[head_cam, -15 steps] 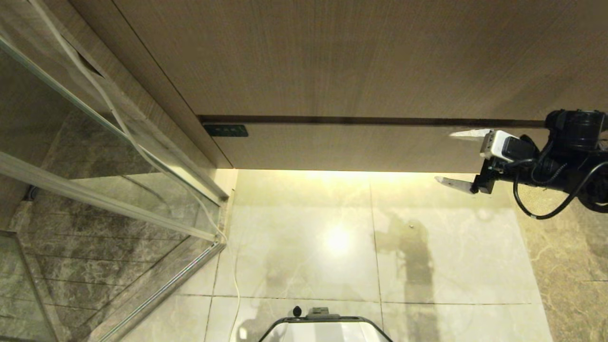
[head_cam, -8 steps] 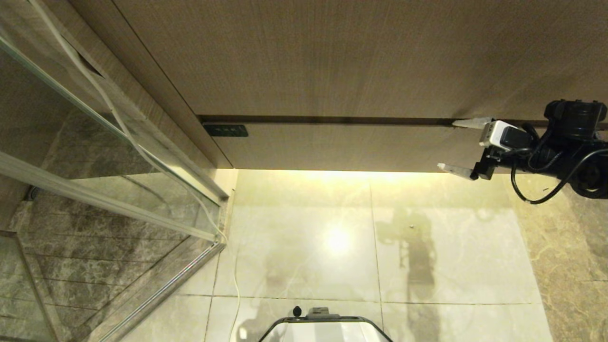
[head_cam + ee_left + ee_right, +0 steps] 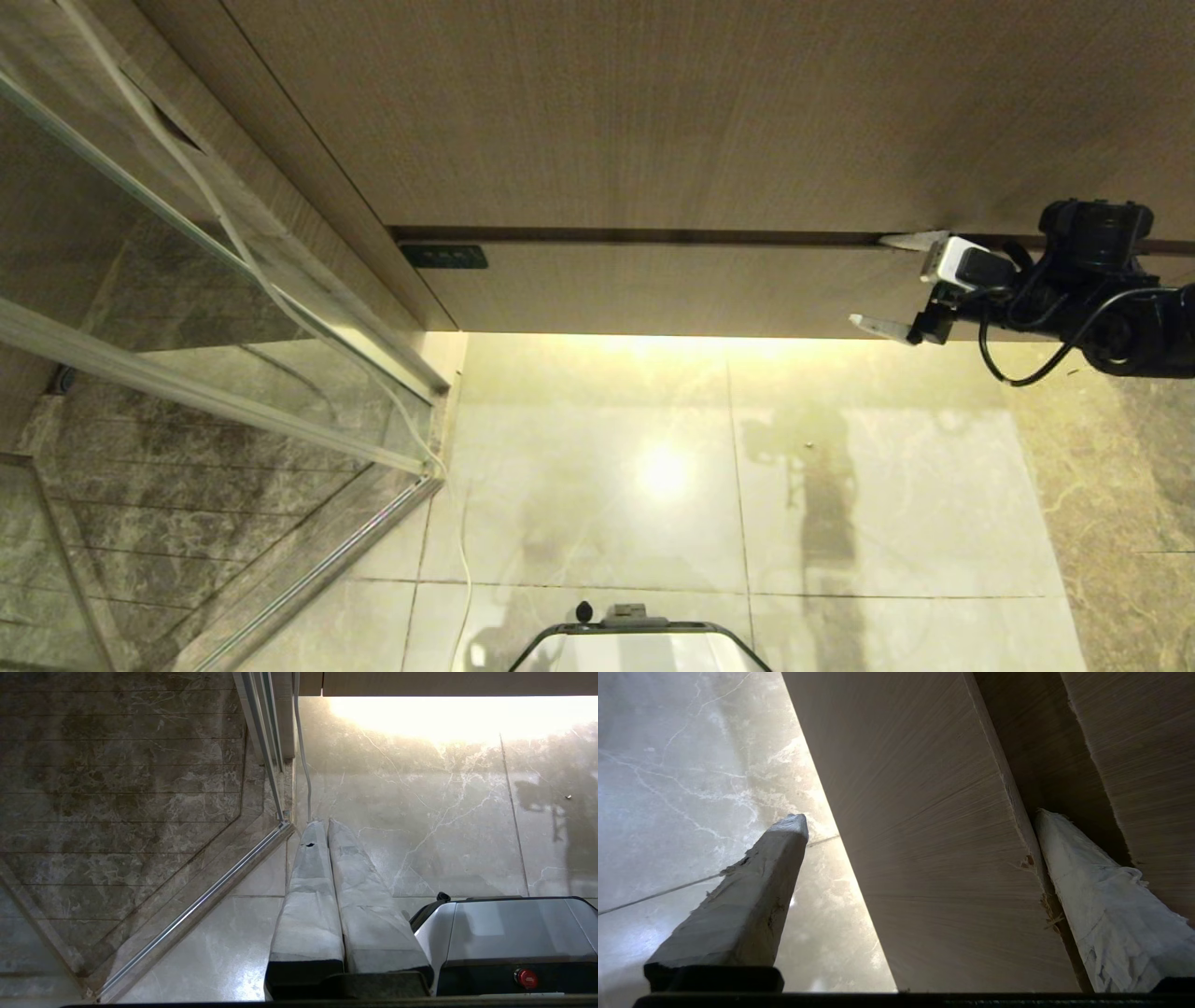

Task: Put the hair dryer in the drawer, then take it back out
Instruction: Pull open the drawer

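Note:
The drawer [image 3: 672,285] is shut, its flat wood-grain front a low strip above the lit floor. My right gripper [image 3: 882,282] is open at the drawer's right part and straddles the front. One fingertip [image 3: 898,241] sits in the dark gap along the top edge and the other [image 3: 864,324] at the bottom edge. In the right wrist view the drawer front [image 3: 934,858] fills the space between the two wrapped fingers of the right gripper [image 3: 917,817]. My left gripper [image 3: 326,823] is shut and empty, parked over the floor beside my base. The hair dryer is out of view.
A taller wood panel [image 3: 653,112] stands above the drawer. A glass shower door [image 3: 187,373] with a metal frame stands to the left, and a thin white cable [image 3: 233,238] runs down along it. A dark socket strip [image 3: 443,256] sits at the drawer's left end. My base [image 3: 639,644] is at the near edge.
My right gripper has moved to the left, closer to the drawer front. Its upper finger now reaches the gap above the drawer. It has stayed open.

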Motion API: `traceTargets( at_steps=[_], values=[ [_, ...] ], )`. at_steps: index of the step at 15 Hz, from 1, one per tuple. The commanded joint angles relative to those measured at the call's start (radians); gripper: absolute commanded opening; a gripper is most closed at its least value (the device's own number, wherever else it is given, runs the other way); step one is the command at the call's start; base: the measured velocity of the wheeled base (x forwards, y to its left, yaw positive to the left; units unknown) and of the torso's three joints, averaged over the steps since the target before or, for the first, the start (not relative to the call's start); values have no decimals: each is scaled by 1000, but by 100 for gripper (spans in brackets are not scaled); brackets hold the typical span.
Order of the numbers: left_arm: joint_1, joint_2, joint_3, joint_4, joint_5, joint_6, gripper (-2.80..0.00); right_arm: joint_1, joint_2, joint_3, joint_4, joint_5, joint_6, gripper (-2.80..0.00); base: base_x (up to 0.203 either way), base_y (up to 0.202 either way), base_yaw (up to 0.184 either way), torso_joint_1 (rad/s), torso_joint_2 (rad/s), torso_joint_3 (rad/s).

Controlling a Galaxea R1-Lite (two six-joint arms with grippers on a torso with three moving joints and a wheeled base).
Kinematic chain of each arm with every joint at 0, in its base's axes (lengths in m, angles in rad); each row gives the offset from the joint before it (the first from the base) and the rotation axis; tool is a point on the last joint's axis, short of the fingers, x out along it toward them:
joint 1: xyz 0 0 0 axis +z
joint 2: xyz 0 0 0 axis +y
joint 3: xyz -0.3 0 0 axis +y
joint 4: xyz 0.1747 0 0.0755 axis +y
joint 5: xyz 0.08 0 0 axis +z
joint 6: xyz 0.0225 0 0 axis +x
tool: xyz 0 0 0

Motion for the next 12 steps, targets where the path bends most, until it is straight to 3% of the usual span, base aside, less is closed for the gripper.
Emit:
traceTargets(
  at_steps=[1, 4, 7, 11, 12],
  values=[
    [0, 0, 1, 0, -1, 0, -280, 1, 50, -31, 0, 2, -4, 0, 0, 0, 0, 0, 0, 0],
    [0, 0, 1, 0, 0, 0, -280, 1, 45, -20, 55, -1, 56, 0, 0, 0, 0, 0, 0, 0],
    [0, 0, 1, 1, 0, 0, -280, 1, -29, 22, 270, -76, 203, 0, 0, 0, 0, 0, 0, 0],
    [0, 0, 0, 0, 0, 0, -280, 1, -97, 75, 300, -96, 368, 0, 0, 0, 0, 0, 0, 0],
    [0, 0, 2, 0, 0, 0, -280, 2, -110, 93, 301, -111, 378, 0, 0, 0, 0, 0, 0, 0]
  ],
)
